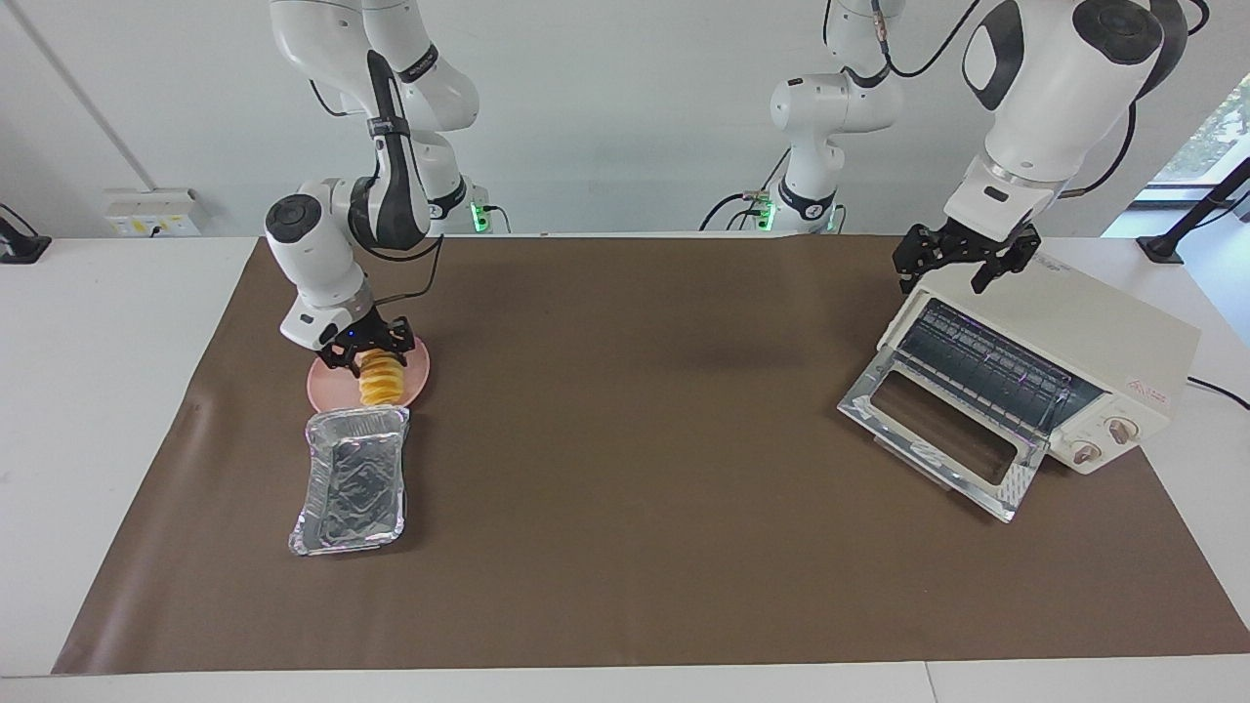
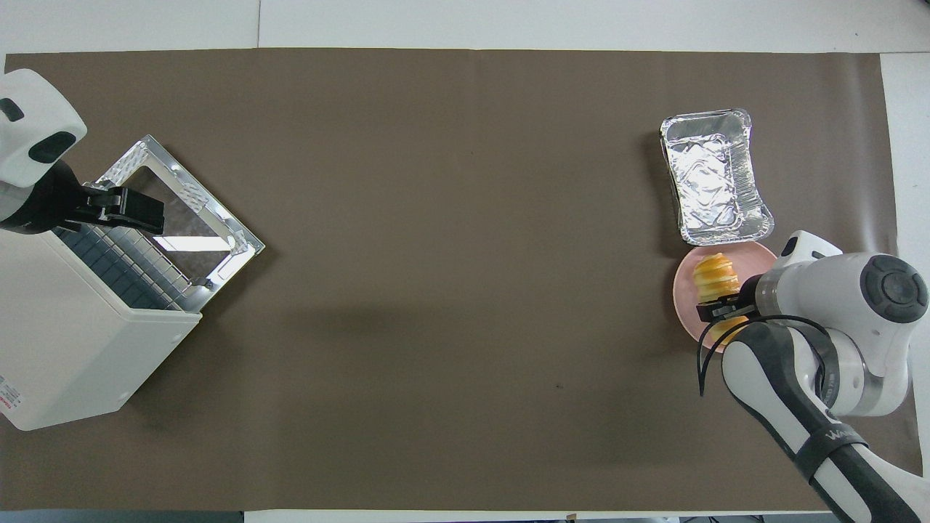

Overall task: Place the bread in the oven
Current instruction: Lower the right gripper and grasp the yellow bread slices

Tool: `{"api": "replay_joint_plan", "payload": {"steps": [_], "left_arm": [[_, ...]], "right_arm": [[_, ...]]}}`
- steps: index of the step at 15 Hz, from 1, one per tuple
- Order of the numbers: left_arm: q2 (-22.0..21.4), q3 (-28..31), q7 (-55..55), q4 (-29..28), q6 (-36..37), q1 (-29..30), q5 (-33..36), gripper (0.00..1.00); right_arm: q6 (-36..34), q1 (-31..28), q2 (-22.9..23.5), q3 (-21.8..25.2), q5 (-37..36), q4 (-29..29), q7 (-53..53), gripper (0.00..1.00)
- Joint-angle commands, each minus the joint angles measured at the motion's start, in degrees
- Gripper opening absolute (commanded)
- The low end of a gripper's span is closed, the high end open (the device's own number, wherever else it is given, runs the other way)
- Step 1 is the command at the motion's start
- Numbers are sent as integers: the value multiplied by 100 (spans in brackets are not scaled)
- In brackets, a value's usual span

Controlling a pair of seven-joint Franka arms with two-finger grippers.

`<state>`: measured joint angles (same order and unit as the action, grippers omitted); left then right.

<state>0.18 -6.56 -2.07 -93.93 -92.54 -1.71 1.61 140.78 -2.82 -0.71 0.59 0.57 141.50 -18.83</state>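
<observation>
Facing view: the right arm bends down over the pink plate near the right arm's end of the brown mat. Its right gripper points down, with its fingers straddling the bread near the loaf's middle; whether they already pinch it I cannot tell. The bread lies on the plate, its long axis running away from the robots toward the foil tray. The left gripper hangs with fingers apart over the top edge of the toaster oven, whose glass door lies open.

Overhead view: the right gripper crosses the bread, which points at the foil tray. The left gripper waits over the oven mouth.
</observation>
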Motion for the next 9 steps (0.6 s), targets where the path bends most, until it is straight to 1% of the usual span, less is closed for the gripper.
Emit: {"api": "replay_joint_plan", "payload": {"steps": [1, 3, 4, 7, 9], "left_arm": [[-106, -3, 5, -116, -71, 48, -82, 100], [-106, -3, 5, -116, -62, 48, -82, 100], [-106, -3, 5, -116, -62, 48, -82, 100], [-115, -3, 5, -116, -62, 48, -82, 100], [-106, -3, 5, -116, -62, 48, -73, 100]], "right_arm": [[81, -17, -8, -6, 13, 62, 334, 14], [-111, -26, -51, -6, 13, -60, 371, 14], [-408, -26, -69, -6, 13, -261, 388, 14], [-1760, -17, -148, -6, 101, -1121, 397, 15], [-2447, -8, -184, -6, 171, -1658, 389, 16]]}}
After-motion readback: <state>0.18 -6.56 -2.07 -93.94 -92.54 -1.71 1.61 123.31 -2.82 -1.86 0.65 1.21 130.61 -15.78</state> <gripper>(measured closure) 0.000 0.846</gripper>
